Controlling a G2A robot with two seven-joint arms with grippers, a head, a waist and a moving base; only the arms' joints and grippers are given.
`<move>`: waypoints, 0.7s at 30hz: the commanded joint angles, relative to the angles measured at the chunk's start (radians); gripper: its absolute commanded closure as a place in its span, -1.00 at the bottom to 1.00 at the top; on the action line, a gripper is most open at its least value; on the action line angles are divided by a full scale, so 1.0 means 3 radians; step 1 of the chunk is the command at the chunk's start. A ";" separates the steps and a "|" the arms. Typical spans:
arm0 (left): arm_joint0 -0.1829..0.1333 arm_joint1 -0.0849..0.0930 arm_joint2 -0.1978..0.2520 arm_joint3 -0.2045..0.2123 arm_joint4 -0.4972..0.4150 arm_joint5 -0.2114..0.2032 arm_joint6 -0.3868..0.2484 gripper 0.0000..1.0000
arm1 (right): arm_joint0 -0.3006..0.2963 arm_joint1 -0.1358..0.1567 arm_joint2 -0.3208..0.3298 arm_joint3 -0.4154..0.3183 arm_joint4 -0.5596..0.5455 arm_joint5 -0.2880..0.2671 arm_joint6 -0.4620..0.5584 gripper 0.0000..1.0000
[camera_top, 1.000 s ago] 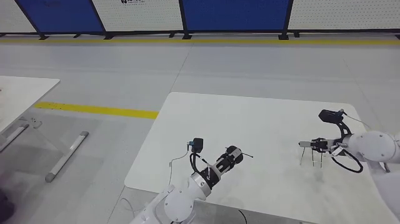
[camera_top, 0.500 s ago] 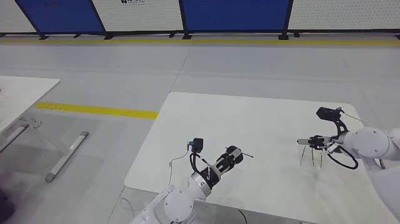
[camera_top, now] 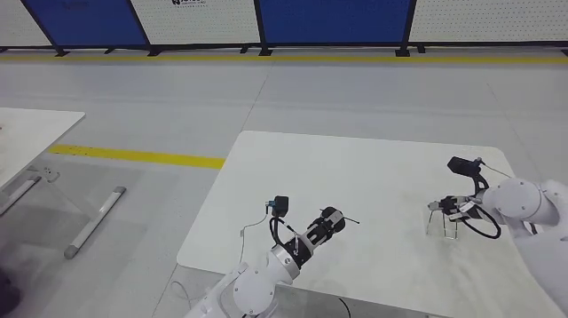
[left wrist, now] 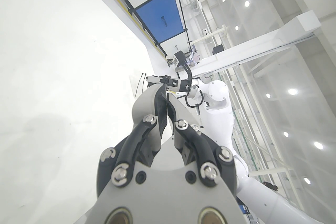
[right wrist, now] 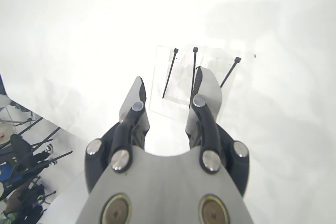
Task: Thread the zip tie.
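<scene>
Three black zip ties (right wrist: 171,70) stand upright in a clear holder (right wrist: 160,104) on the white table, near its right side (camera_top: 441,223). My right gripper (right wrist: 170,79) hovers just above them, open; one tie shows in the gap between its fingers and the middle tie (right wrist: 194,62) runs behind one finger. From above, this gripper (camera_top: 439,204) sits over the ties. My left gripper (left wrist: 164,93) is shut, held above the table's near edge (camera_top: 335,220) and pointing toward the right arm. A thin dark sliver sticks out past its tip from above; I cannot tell what it is.
The white table (camera_top: 355,176) is bare between the two arms. The far-off right gripper (left wrist: 153,78) and the ties (left wrist: 141,83) show beyond my left fingers. A neighbouring table (camera_top: 31,131) stands far left across the floor.
The right arm shifted slightly and its gripper dipped down toward the zip ties. The left arm has not moved.
</scene>
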 commanded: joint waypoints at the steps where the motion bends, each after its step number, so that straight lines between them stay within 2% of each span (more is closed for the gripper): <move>1: 0.0000 0.0000 0.0000 0.0000 0.0000 0.0000 0.0000 1.00 | -0.0008 -0.0001 0.0004 0.0006 -0.0004 0.0021 0.0005 0.22; 14: 0.0000 0.0000 0.0000 0.0000 0.0000 0.0000 0.0000 1.00 | -0.0052 -0.0013 -0.0004 0.0057 -0.0020 0.0069 0.0025 0.34; 21: 0.0000 0.0000 0.0000 0.0000 0.0000 0.0000 0.0000 1.00 | -0.0084 -0.0008 0.0010 0.0068 -0.0069 0.0126 0.0066 0.32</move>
